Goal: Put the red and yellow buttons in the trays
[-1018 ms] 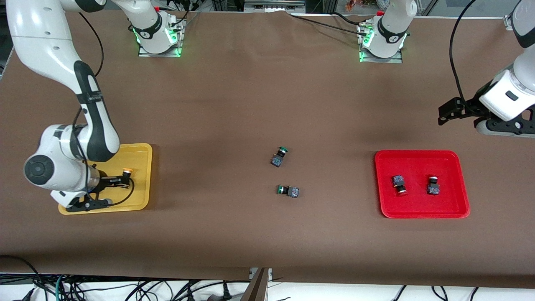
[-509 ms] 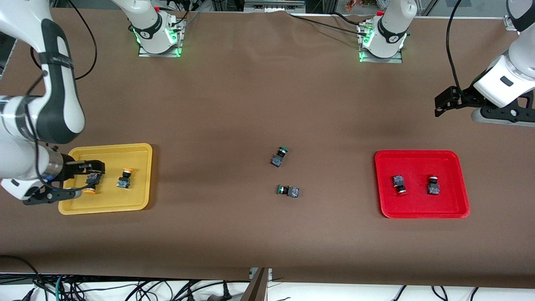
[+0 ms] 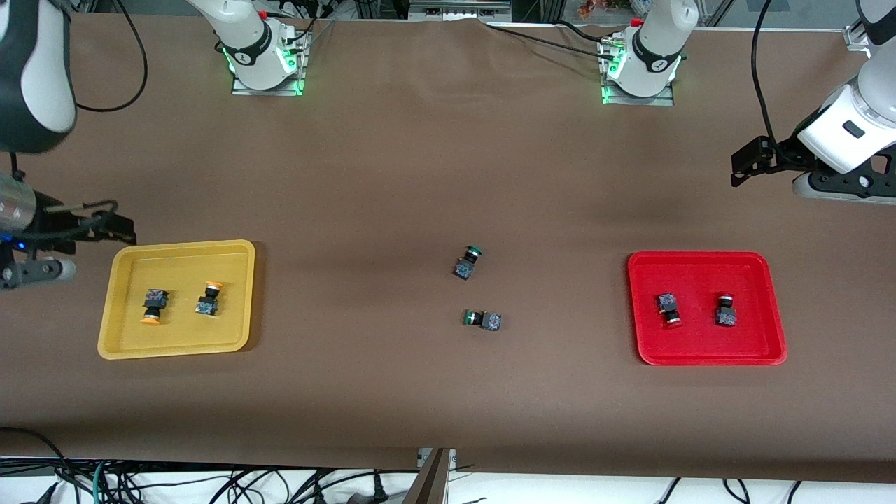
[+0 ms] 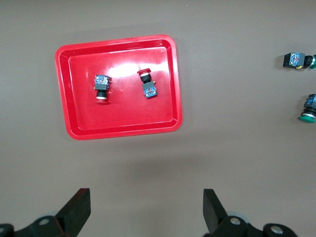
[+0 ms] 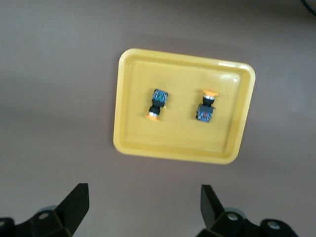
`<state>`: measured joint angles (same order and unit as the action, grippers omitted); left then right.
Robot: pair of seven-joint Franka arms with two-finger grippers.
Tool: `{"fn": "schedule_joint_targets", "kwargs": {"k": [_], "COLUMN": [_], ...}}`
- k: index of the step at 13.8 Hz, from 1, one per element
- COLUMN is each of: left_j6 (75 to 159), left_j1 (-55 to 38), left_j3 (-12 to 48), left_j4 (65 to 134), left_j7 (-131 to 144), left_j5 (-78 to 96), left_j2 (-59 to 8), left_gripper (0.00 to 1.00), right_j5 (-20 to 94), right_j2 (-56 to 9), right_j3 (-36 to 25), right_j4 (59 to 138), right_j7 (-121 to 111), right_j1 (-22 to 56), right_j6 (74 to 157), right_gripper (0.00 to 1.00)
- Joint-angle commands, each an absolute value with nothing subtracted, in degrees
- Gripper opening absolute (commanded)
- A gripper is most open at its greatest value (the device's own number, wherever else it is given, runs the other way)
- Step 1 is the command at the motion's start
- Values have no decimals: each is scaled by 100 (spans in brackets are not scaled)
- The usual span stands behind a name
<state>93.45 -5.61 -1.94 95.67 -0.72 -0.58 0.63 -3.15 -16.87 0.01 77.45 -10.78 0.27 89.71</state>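
Observation:
The yellow tray (image 3: 238, 294) lies at the right arm's end and holds two yellow buttons (image 3: 152, 307) (image 3: 208, 299). The red tray (image 3: 700, 273) lies at the left arm's end and holds two red buttons (image 3: 668, 309) (image 3: 725, 310). My right gripper (image 3: 28, 259) is open and empty, up over the table beside the yellow tray. In the right wrist view my gripper (image 5: 143, 205) looks down on the tray (image 5: 182, 140) and both buttons (image 5: 156, 102) (image 5: 206, 106). My left gripper (image 3: 840, 185) is open and empty, up over bare table beside the red tray. In the left wrist view it (image 4: 146, 207) looks down on the tray (image 4: 123, 116).
Two green-capped switches (image 3: 467, 262) (image 3: 483, 320) lie on the brown table between the trays; they also show in the left wrist view (image 4: 297, 60) (image 4: 308, 108). The arm bases (image 3: 262, 56) (image 3: 640, 66) stand at the table's edge farthest from the front camera.
My right gripper let go of a yellow button in the yellow tray, then rose and drew away toward the table's end. My left arm shifted slightly.

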Motion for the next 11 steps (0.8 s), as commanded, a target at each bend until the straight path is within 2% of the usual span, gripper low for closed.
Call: {"fn": "schedule_joint_targets", "kwargs": {"k": [1,5,11], "left_j6": [9246,9176,9149], "left_j1": [-624,-633,-633], "left_j3": [-255,-255,-264], "left_j4": [9519,9492,9492], "left_j7": [-97,-18,-26], "left_j5": [97,184,211], "left_j2": [185,141,123], "left_gripper": [100,100,100], "right_j5": [-334,-334,-308], "right_j2": [-890,-308,-220], "right_j3": [202,202,211], "right_j4": [8638,8780,8798], "right_j7": [-1133,-1160,-644], "right_j1": [-9,-35,-44], "right_j6": [8939,8851,8482], "right_gripper": [100,100,100]}}
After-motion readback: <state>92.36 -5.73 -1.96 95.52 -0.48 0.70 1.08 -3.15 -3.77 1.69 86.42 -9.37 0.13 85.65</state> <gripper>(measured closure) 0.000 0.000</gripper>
